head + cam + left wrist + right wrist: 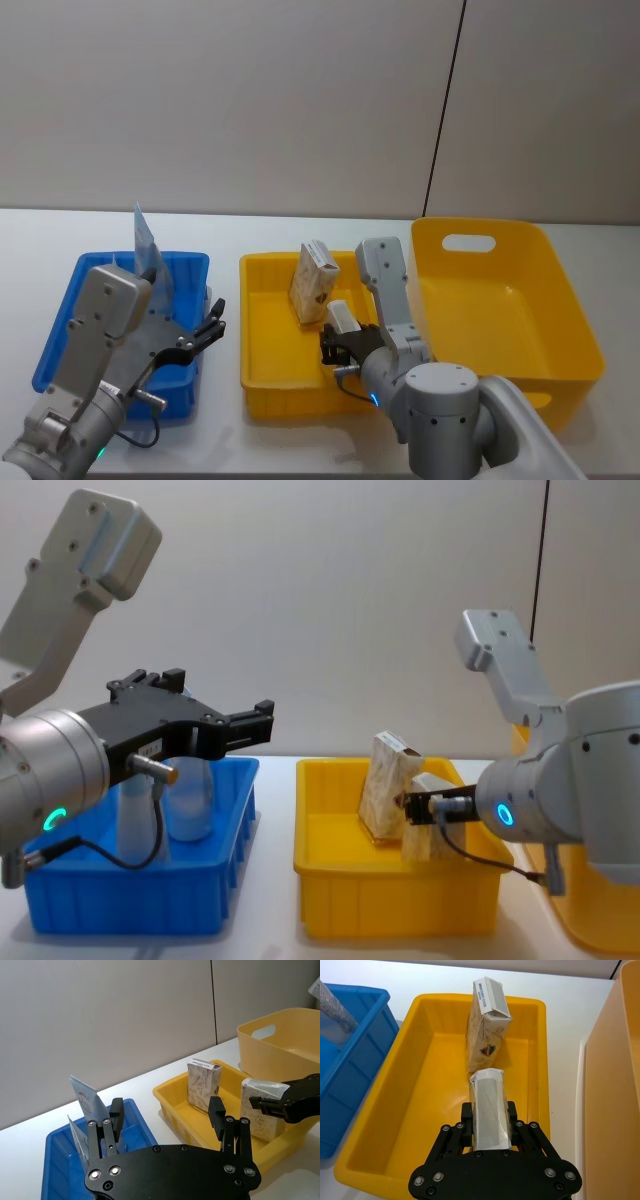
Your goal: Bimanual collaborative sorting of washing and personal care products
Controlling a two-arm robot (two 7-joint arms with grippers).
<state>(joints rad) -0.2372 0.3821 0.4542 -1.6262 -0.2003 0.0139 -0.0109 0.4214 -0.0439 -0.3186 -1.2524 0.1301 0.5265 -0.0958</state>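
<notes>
White tabletop (300,228) under both arms, plain grey wall (250,100) behind it, one dark seam (446,110) running down the panels. My right gripper (490,1119) has its fingers clamped on a beige marbled carton (261,1119) and holds it upright over the yellow tray (268,345). A second carton (313,283) stands tilted in that same tray, just beyond the gripper. To that gripper's right sits the big yellow tub (520,310), next to the tray. My left gripper (213,322) hangs with its fingers spread wide and nothing between them. It is over the tray-side rim of the blue bin (58,325), tips pointing toward the tray. Pale-blue tubes (87,1102) stand upright in the bin just beyond it.
</notes>
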